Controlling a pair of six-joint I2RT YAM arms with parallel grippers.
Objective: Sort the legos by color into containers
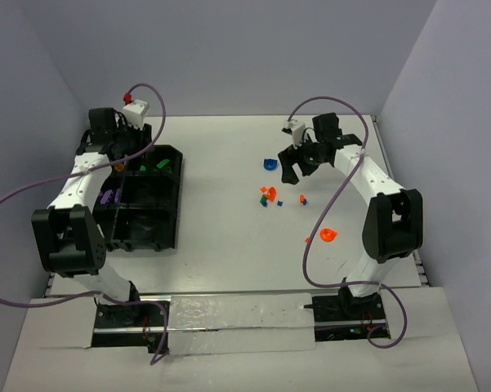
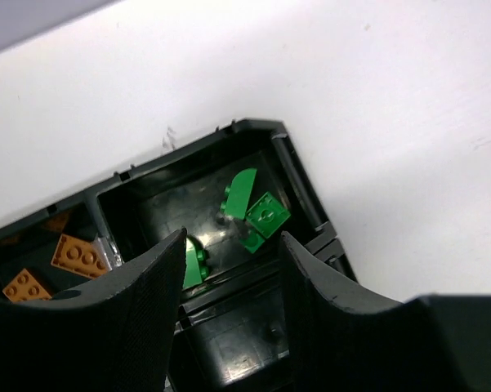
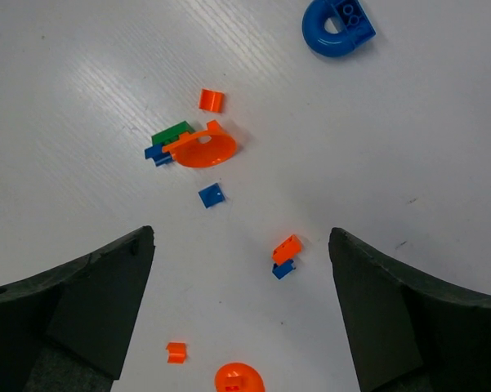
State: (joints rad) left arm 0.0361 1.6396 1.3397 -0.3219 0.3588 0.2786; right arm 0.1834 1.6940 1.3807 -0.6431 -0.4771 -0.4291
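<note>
The black compartment tray [image 1: 167, 238] lies at the left. My left gripper [image 2: 233, 269] hangs open and empty over its far corner compartment, where several green legos [image 2: 257, 214] lie. Brown plates [image 2: 80, 256] fill the neighbouring cell, and purple pieces [image 1: 109, 196] sit in another. Over the loose legos on the right, my right gripper [image 3: 241, 269] is wide open and holds nothing. Between and beyond its fingers lie a small orange brick [image 3: 287, 247] touching a blue one, a blue square [image 3: 212, 195], an orange rounded piece [image 3: 203, 149] and a blue arch [image 3: 337, 26].
An orange dome [image 1: 328, 235] and a tiny orange brick [image 3: 176, 351] lie nearer the right arm's base. Grey walls close in the white table on three sides. Purple cables loop off both wrists.
</note>
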